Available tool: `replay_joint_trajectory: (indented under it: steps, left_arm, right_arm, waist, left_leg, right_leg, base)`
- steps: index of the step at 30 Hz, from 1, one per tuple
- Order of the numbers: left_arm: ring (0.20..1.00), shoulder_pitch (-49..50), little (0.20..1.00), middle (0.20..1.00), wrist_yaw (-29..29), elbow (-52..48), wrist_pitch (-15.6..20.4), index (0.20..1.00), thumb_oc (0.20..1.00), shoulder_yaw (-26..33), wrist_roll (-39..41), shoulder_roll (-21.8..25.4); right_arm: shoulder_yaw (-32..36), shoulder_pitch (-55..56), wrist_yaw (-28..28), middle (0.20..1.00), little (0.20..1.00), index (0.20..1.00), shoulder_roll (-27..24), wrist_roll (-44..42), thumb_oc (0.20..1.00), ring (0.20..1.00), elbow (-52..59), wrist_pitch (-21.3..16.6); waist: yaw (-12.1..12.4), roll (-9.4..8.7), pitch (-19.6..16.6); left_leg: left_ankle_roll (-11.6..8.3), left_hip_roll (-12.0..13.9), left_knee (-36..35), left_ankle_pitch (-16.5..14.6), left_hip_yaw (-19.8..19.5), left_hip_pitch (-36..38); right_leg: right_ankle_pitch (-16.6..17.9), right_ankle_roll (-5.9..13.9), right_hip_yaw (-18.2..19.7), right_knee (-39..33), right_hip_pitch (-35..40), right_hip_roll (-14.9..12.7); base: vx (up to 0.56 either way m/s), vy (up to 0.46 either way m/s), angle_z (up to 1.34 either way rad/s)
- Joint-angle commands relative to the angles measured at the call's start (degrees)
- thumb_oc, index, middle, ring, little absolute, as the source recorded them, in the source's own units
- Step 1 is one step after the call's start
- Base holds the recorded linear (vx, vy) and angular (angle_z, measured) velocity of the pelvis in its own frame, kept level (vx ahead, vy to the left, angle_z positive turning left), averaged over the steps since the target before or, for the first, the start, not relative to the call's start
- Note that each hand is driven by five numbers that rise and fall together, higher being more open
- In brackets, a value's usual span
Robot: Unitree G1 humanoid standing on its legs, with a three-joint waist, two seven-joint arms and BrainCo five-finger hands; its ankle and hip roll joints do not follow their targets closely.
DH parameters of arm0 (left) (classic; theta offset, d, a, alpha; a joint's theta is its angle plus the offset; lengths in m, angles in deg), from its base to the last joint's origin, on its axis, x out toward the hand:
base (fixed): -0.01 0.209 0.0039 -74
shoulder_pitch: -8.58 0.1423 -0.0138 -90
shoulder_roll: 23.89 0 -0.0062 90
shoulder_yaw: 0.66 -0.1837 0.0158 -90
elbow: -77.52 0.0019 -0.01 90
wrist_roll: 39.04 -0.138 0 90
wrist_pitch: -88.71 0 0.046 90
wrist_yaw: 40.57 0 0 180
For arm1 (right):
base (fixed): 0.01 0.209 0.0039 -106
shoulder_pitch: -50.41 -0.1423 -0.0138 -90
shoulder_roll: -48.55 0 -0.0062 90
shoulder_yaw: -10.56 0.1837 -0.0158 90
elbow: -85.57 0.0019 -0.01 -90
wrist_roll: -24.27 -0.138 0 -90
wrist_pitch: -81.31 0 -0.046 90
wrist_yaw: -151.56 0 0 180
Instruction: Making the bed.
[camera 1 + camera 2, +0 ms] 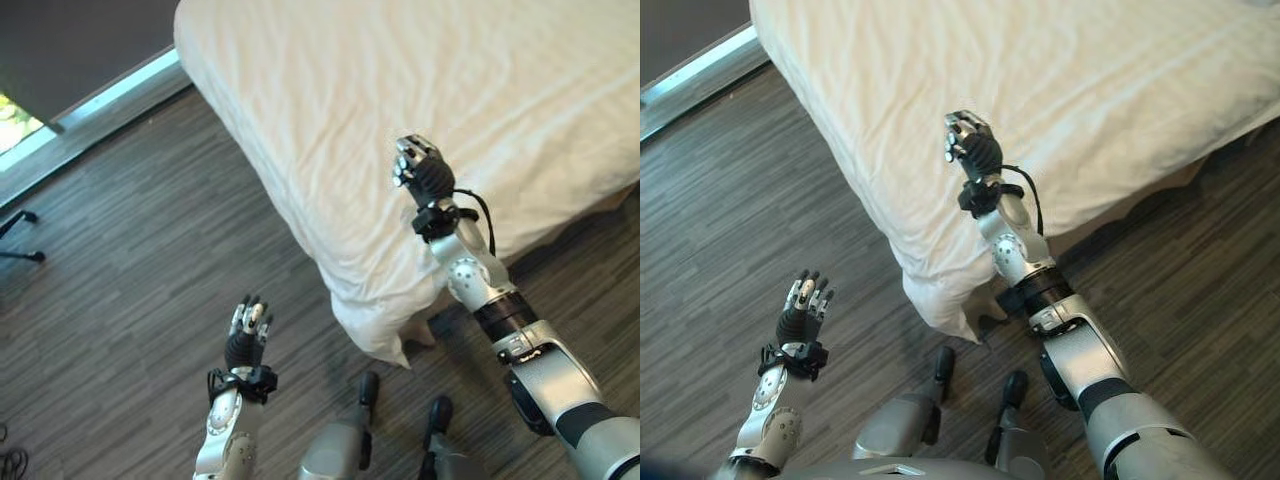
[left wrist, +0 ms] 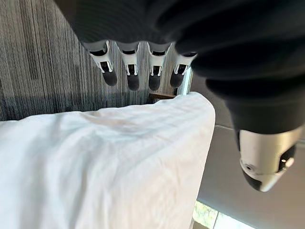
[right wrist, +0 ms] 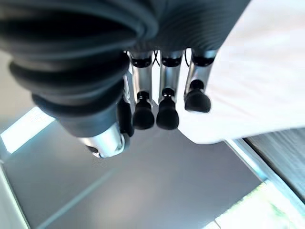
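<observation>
No readable text, labels, nos. or signs anywhere on bed [image 1: 430, 90] or floor [image 1: 130, 260].

1. The two eye views looked down from the head onto the bed [image 1: 450, 110] corner and wooden floor [image 1: 130, 250] (nearly the same scene).
2. Each wrist view looked closely along its own fingers [image 2: 133, 71] at the bed.

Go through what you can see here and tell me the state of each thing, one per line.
Duvet: spread over the bed, lightly wrinkled, its near corner hanging toward the floor.
Left hand: open, fingers straight, raised over the floor beside the bed, holding nothing.
Right hand: raised over the duvet near the bed's edge, fingers curled closed, holding nothing.
Floor: dark wood planks.
</observation>
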Motion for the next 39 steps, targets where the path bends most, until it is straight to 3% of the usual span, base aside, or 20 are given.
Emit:
replay_joint_trajectory:
  steps: [1, 6, 7, 10, 14, 16, 18, 22, 27, 33, 39]
  left_arm:
    - [1.0, -2.53, 1.0, 1.0, 0.78, -0.41, 2.57, 1.0, 1.0, -0.27, 2.93, 3.12]
    - [1.0, -2.97, 1.0, 1.0, 1.13, 0.69, 2.69, 1.0, 1.0, -0.97, 3.32, 3.19]
    - [1.0, -3.79, 1.0, 1.0, 0.94, 1.73, 2.54, 1.0, 1.0, -1.33, 3.05, 3.1]
    - [1.0, -4.17, 1.0, 1.0, 0.8, 2.44, 2.31, 1.0, 1.0, -1.33, 2.79, 2.79]
    - [1.0, -4.5, 1.0, 1.0, 0.62, 3.2, 1.94, 1.0, 1.0, -1.08, 3.02, 2.59]
    - [1.0, -4.87, 1.0, 1.0, 0.34, 3.46, 1.65, 1.0, 1.0, -0.76, 2.93, 2.13]
    - [1.0, -3.85, 1.0, 1.0, 1.29, 2.71, 1.71, 1.0, 1.0, 0.79, 2.08, 1.8]
    - [1.0, -3.3, 1.0, 1.0, 1.63, 2.28, 2.13, 1.0, 1.0, 2.31, 1.89, 1.65]
    - [1.0, -2.73, 1.0, 1.0, 1.55, 1.62, 2.42, 1.0, 1.0, 4.17, 1.27, 1.95]
    - [1.0, -1.95, 1.0, 1.0, 0.92, 1.29, 2.82, 1.0, 1.0, 7.07, 0.46, 2.17]
    - [1.0, 0.23, 1.0, 1.0, -0.79, 0.61, 3.61, 1.0, 1.0, 11.53, -3.88, 2.19]
  right_arm:
    - [1.53, 0.57, -2.55, 0.2, 0.2, 0.2, -0.33, -3.35, 0.2, 0.2, 1.22, -0.94]
    - [8.86, 4.04, -0.82, 0.2, 0.2, 0.2, 1.4, -6.78, 0.2, 0.2, -7.11, -2.93]
    - [13.86, 6.07, 1.4, 0.2, 0.2, 0.2, 2.21, -9.07, 0.2, 0.2, -12.45, -4.13]
    - [16.97, 8.52, 2.03, 0.2, 0.2, 0.2, 2.51, -9.32, 0.2, 0.2, -17.33, -4.04]
    - [25.97, 13.66, 3.64, 0.2, 0.2, 0.2, -0.49, -10.51, 0.2, 0.2, -33.78, -2.78]
    - [29.79, 19.37, 4.03, 0.2, 0.2, 0.2, -0.63, -12.09, 0.2, 0.2, -39.42, -2.22]
    - [35.01, 31.42, 3.0, 0.2, 0.2, 0.2, -2.76, -9.06, 0.2, 0.2, -44.88, 0.01]
    - [37.89, 38.14, 2.11, 0.2, 0.2, 0.2, -4.27, -6.91, 0.2, 0.2, -45.73, 0.22]
    - [40.26, 42.64, 1.44, 0.2, 0.2, 0.2, -4.92, -6.87, 0.2, 0.2, -44.05, -0.31]
    - [42.0, 46.11, 1.05, 0.2, 0.2, 0.2, -5.59, -6.84, 0.2, 0.2, -31.49, -3.32]
    - [44.13, 52.1, 6.25, 0.2, 0.2, 0.2, -4.43, 7.5, 0.2, 0.2, 1.87, -9.61]
  waist:
    - [0.46, -2.9, 0.47]
    - [1.18, -2.17, 0.97]
    - [1.32, -1.58, 1.14]
    - [1.43, -1.06, 1.28]
    - [1.21, -0.06, 1.62]
    - [0.37, 0.18, 1.8]
    - [-2.32, -0.34, 1.85]
    - [-4.66, -1.19, 1.63]
    - [-6.59, -2.17, 1.12]
    - [-8.68, -3.45, -0.76]
    - [-10.39, -4.07, -3.84]
  left_leg:
    - [-2.72, -0.96, 0.33, -0.35, 0.62, 2.47]
    - [-2.7, -1.33, 0.33, 0.05, -1.17, 1.42]
    - [-2.7, -1.56, 0.33, 0.14, -1.79, 1.0]
    - [-2.62, -1.73, 0.33, 0.18, -2.38, 0.8]
    - [-2.39, -2.08, 0.33, -0.05, -2.81, 0.7]
    - [-2.31, -2.1, 0.33, -0.25, -2.61, 0.76]
    - [-2.11, -1.98, 0.33, -0.71, -2.1, 1.11]
    - [-2.06, -1.76, 0.33, -1.07, -1.42, 1.72]
    - [-2.06, -1.61, 0.33, -1.47, -0.67, 2.57]
    - [-2.14, -1.36, 0.33, -2.22, 0.05, 5.05]
    - [-1.98, -0.99, 0.33, -3.05, 0.63, 8.44]
  right_leg:
    - [2.07, 5.19, 2.45, 0.69, 0.48, -5.05]
    - [1.87, 5.11, 1.53, 0.69, 0.35, -5.13]
    - [1.77, 5.13, 1.14, 0.69, 0.28, -5.2]
    - [1.62, 5.16, 0.84, 0.69, 0.26, -5.2]
    - [1.53, 5.32, 0.56, 0.69, 0.05, -5.38]
    - [1.43, 5.46, 0.85, 0.69, -0.15, -5.44]
    - [1.21, 5.61, 1.77, 0.69, -0.24, -5.44]
    - [1.05, 5.58, 2.57, 0.69, -0.12, -5.42]
    - [0.85, 5.53, 3.47, 0.69, 0.34, -5.28]
    - [0.35, 5.44, 4.21, 0.69, 2.6, -5.11]
    - [-0.55, 5.21, 4.81, 1.12, 6.05, -4.95]
  base:
    - [-0.02, -0.015, 0.25]
    - [-0.01, -0.011, 0.22]
    - [0.01, 0.014, 0.26]
    - [0.01, 0.015, 0.1]
    - [0.02, 0.031, 0.09]
    - [0.03, 0.041, 0.07]
    - [0.06, 0.038, 0.1]
    - [0.02, 0.003, -0.01]
    - [0.01, -0.001, -0.07]
    - [0.03, -0.01, -0.25]
    - [0.05, 0.003, 0.03]
